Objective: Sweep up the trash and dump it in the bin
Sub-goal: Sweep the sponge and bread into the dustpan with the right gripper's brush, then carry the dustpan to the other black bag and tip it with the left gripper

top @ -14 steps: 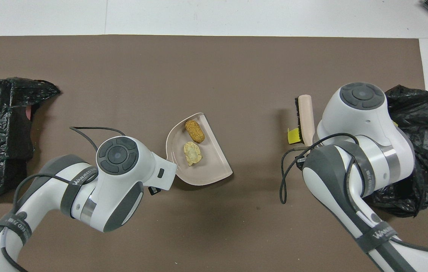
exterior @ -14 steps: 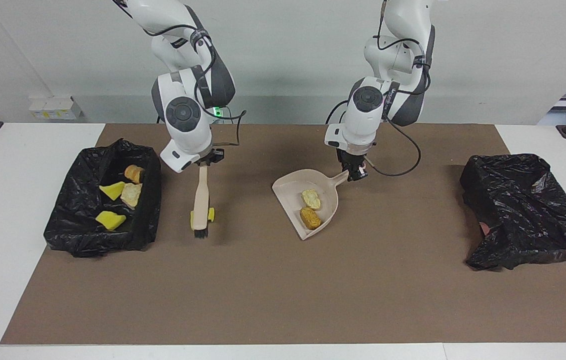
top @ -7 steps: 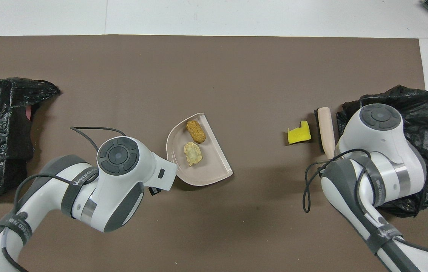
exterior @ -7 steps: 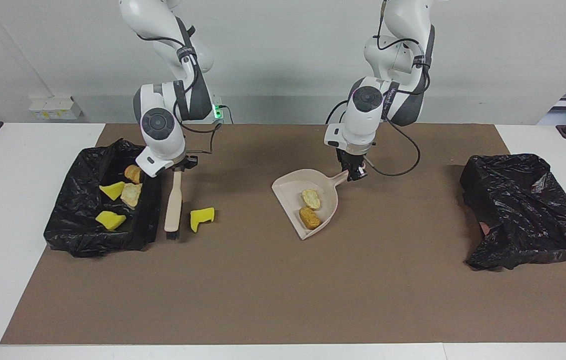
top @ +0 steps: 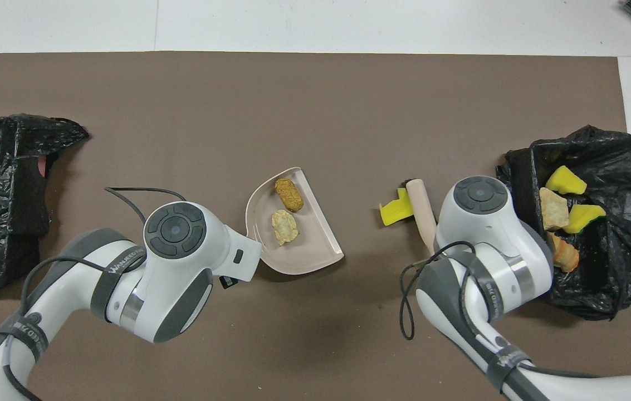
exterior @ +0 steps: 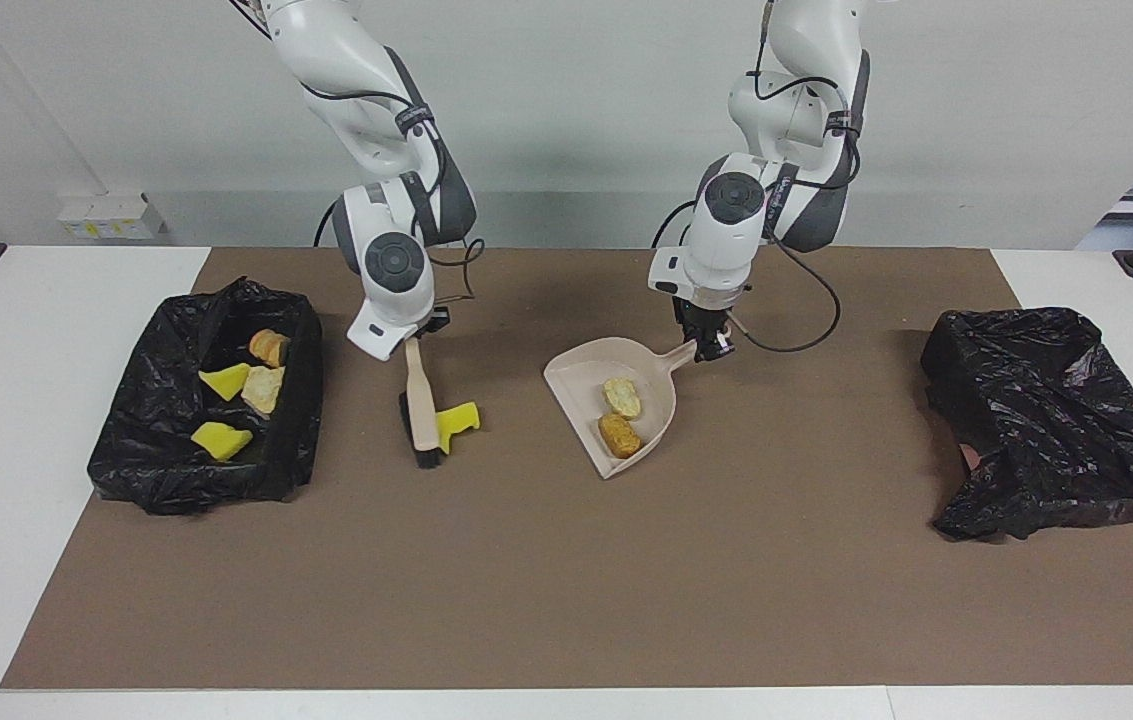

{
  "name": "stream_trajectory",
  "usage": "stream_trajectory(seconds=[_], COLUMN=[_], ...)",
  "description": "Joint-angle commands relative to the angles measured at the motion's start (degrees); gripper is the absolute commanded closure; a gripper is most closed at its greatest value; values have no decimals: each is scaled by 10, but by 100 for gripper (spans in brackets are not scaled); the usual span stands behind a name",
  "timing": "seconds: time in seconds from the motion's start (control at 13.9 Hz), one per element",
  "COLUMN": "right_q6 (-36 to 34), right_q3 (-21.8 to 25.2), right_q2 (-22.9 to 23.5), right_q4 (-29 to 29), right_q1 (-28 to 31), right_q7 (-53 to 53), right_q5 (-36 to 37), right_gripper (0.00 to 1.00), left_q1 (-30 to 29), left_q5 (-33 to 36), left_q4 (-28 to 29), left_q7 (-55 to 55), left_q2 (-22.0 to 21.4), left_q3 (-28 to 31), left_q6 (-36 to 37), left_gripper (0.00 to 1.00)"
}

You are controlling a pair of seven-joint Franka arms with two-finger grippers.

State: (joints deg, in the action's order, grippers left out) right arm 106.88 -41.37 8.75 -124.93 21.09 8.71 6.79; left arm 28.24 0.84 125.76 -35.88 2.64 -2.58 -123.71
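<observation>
My right gripper (exterior: 413, 343) is shut on the handle of a beige brush (exterior: 419, 410) whose bristles rest on the mat. A yellow sponge chunk of trash (exterior: 458, 418) lies against the brush, on the side toward the dustpan; from overhead the sponge (top: 395, 209) touches the brush (top: 421, 206). My left gripper (exterior: 711, 345) is shut on the handle of the beige dustpan (exterior: 576, 380), which sits flat on the mat with two bread-like lumps (exterior: 623, 397) (exterior: 619, 435) in it. Both grippers are hidden under their wrists in the overhead view.
A black-lined bin (exterior: 141, 440) at the right arm's end of the table holds several yellow and tan scraps (top: 554, 209). A crumpled black bag (exterior: 1046, 420) lies at the left arm's end. A brown mat (exterior: 566, 580) covers the table.
The right arm drew the brush back toward the bin, off the sponge, then swung it against the sponge and pushed it toward the dustpan. The left arm and dustpan stayed put.
</observation>
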Motion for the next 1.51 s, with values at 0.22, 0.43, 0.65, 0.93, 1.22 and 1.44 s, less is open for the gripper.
stream_trajectory(seconds=[0.22, 0.43, 0.65, 0.93, 1.22, 1.44], right_q6=[26, -1, -72, -125, -92, -65], right_q3=[-2, 0, 1, 1, 1, 1], right_q2=[12, 14, -8, -82, -135, -144], right_q4=[20, 59, 93, 81, 20, 8], right_q1=[-118, -137, -110, -88, -93, -149], right_q7=[14, 56, 63, 94, 154, 196], right_q5=[-123, -141, -142, -150, -221, -252], right_gripper=[100, 100, 100, 100, 100, 100], left_q1=[37, 40, 32, -12, -79, -135], left_q5=[7, 7, 7, 7, 7, 7], left_q4=[30, 42, 37, -15, -90, -190], left_q7=[-6, -5, -7, -37, -112, -186], left_q2=[-19, -16, -14, 7, 17, 55], left_q3=[6, 6, 6, 8, 9, 10], left_q6=[0, -30, -28, 1, 69, 133], left_gripper=[100, 100, 100, 100, 100, 100])
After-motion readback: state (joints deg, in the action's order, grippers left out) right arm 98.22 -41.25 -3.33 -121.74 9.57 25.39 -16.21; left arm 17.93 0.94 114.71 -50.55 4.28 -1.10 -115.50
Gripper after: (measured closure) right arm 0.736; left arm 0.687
